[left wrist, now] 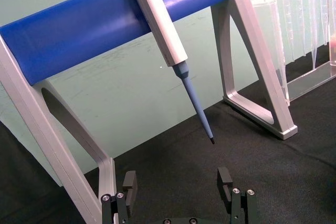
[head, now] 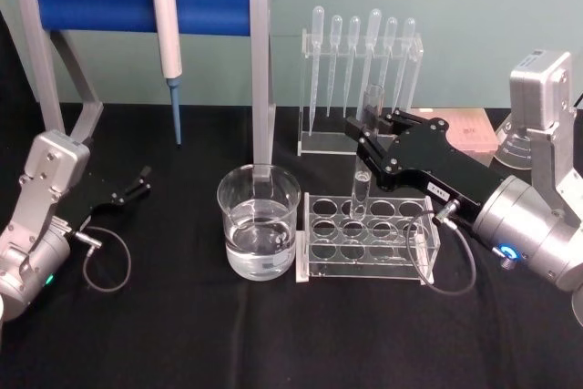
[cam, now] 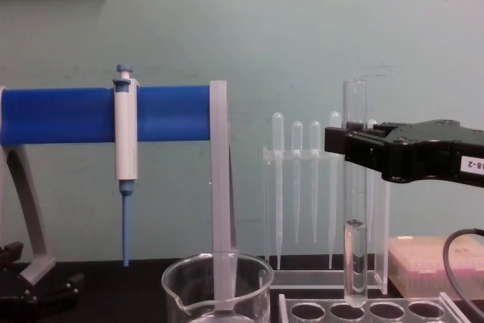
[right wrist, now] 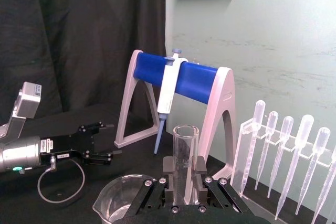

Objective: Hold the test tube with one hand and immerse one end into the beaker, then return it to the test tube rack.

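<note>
Currently, on the black worktop (head: pixel 182 334), the test tube rack (head: pixel 364 263) is being flanked on its left by the partly filled beaker (head: pixel 259 225), just beside it. The left gripper (head: pixel 137 181) is being rested far left, its fingers spread wide and empty. The test tube (head: pixel 361 190) is being clamped upright by the fingers of the right gripper (head: pixel 364 129), its round end at a back-row rack hole.

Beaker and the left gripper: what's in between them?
Nothing. In the head view, just bare black tablecloth lies between the beaker and the open left gripper.
</note>
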Motion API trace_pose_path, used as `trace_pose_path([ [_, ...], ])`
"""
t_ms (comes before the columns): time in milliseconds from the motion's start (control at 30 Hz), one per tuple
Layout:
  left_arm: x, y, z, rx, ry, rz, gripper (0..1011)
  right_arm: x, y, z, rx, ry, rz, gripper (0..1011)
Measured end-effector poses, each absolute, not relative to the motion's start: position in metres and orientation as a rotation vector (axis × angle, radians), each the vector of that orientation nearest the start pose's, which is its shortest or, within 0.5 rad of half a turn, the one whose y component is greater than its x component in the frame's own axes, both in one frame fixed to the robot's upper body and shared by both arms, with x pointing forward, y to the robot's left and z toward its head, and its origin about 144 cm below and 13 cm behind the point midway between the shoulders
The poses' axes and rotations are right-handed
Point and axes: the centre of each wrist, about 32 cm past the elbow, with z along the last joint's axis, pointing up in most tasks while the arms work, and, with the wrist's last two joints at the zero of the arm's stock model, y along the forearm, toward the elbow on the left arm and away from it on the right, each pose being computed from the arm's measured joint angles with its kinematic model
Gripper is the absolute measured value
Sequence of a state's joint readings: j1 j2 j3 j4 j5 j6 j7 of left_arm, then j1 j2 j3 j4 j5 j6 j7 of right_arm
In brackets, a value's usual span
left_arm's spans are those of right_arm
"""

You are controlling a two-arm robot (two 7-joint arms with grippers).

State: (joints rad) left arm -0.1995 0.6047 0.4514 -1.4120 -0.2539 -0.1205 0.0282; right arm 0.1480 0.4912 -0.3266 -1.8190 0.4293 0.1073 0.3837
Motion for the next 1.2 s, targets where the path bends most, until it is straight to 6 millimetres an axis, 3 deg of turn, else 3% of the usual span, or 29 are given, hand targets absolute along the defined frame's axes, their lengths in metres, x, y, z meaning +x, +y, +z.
trace_pose_path([
  [1200, 0.4886, 0.3097, 1.1398, 0.304, -0.285, 1.248, 1000, 0.4679, -0.2405, 1.2447, 0.006, -0.139, -0.791, 226],
])
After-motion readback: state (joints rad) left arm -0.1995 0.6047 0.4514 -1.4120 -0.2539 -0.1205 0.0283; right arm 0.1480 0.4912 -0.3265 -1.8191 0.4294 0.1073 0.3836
